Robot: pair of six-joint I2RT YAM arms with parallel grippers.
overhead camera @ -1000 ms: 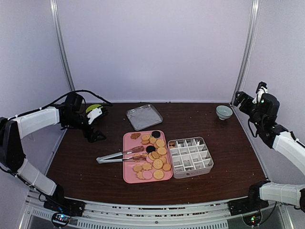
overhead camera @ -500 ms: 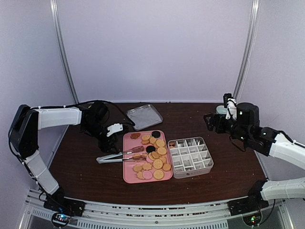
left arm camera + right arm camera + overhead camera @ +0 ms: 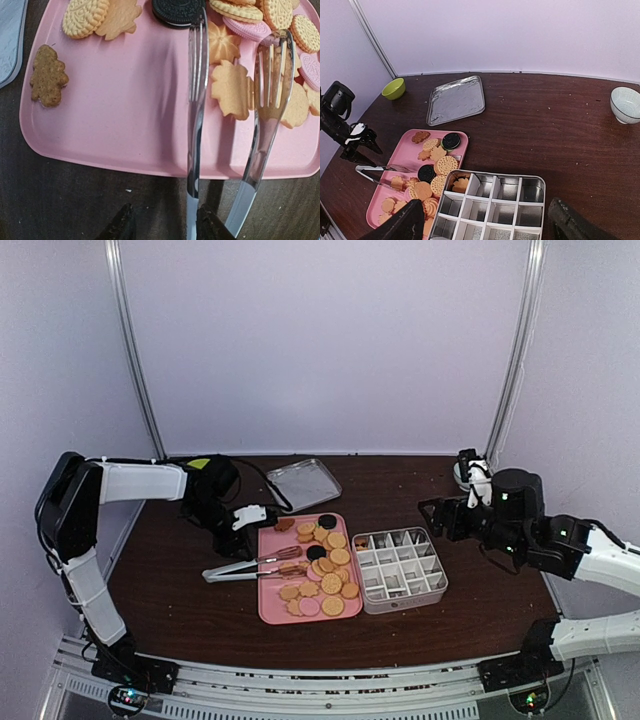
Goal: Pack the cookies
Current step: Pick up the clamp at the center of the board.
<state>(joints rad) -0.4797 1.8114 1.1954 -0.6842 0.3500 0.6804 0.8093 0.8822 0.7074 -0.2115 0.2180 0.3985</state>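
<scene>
Cookies (image 3: 320, 565) are laid flat on the R half of a pink tray (image 3: 272, 602), mid-tabletop (image 3: 170, 590). The spread's long axis runs approx. 12–6 o'c, along the tray's length. At least one more is seen in the far-L cell of a divided metal tin (image 3: 405, 602), which sits just beside the tray at 3 o'c.

L tool (image 3: 238, 540) is held at the tray's L edge, so the cookies lie at approx. 4 o'c from it. In the L wrist view its fingers (image 3: 122, 225) are parted w/ a clear gap. One arm of the metal tongs (image 3: 195, 125) passes btw. them and the other arm lies outside. No cookie is touched. The tongs' long axis runs approx. 9–3 o'c, heads among the cookies and handles off the tray.

R tool (image 3: 432, 518) is held above the tin's far-R side, jaws wide apart and gripping nothing. The cookies lie at approx. 8 o'c from it.

A flat metal tray (image 3: 302, 483) is seen at 12 o'c of the pink tray.
</scene>
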